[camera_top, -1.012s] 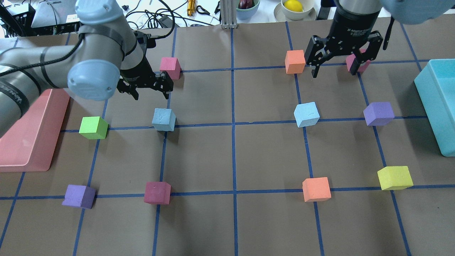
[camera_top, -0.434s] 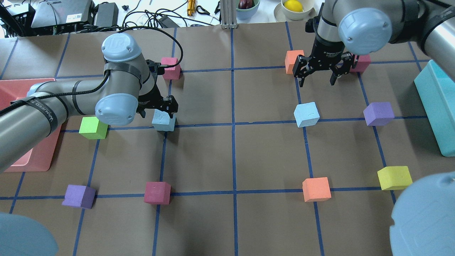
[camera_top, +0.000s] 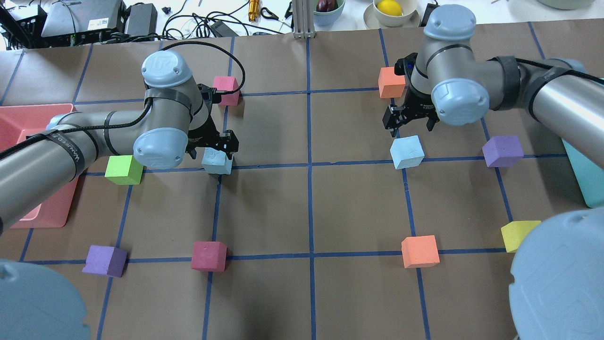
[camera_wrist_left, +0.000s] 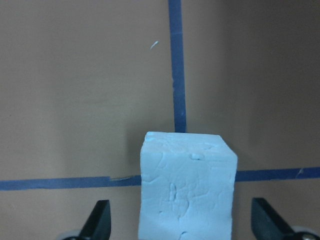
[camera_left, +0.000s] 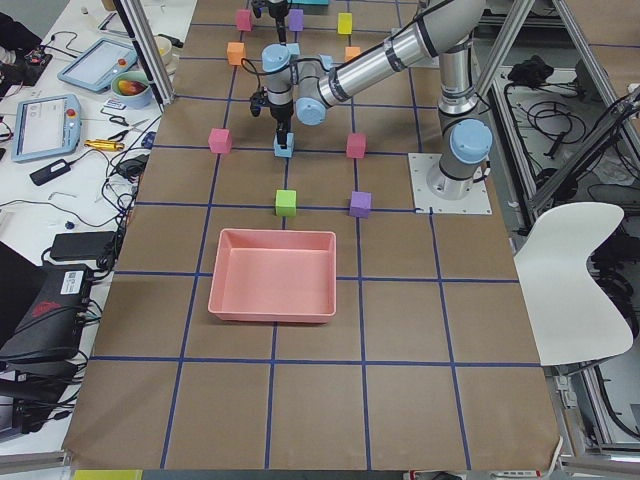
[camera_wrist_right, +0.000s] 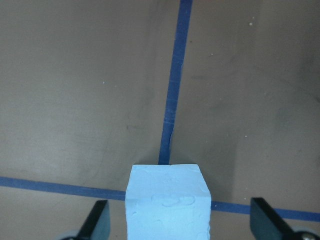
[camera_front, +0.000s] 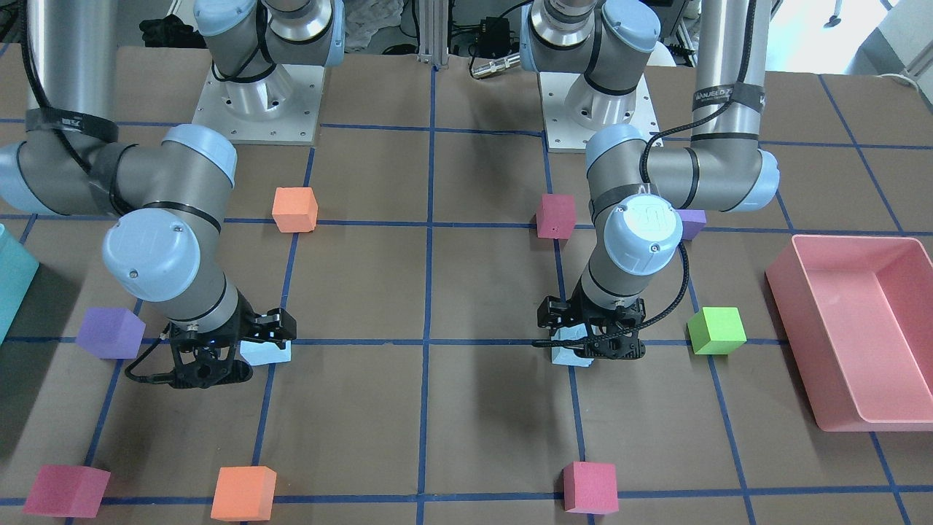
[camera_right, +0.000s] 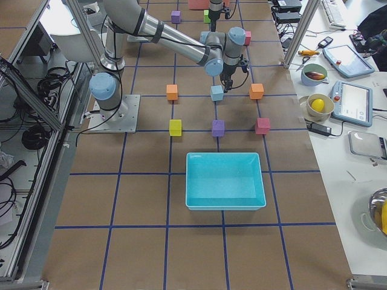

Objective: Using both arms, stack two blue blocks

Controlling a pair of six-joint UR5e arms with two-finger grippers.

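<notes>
The left tool (camera_wrist_left: 182, 220) was spread around the left blue block (camera_top: 218, 164), with a gap at each fingertip in the left wrist view. That block lay in the left half of the tabletop (camera_top: 311, 212), on a crossing of blue tape lines (camera_top: 309, 141), near a green cube (camera_top: 123, 170). The right tool (camera_wrist_right: 181, 220) was also spread, its fingertips flanking the right blue block (camera_top: 406, 152) without touching it. This block lay in the right half, well apart from the first. Both were roughly midway between the robot's edge and the opposite edge.

wide table (camera_top: 311, 208) stretch separates left blue block (camera_top: 217, 165) from right blue block (camera_top: 406, 151); green cube (camera_top: 123, 170) near the former.
</notes>
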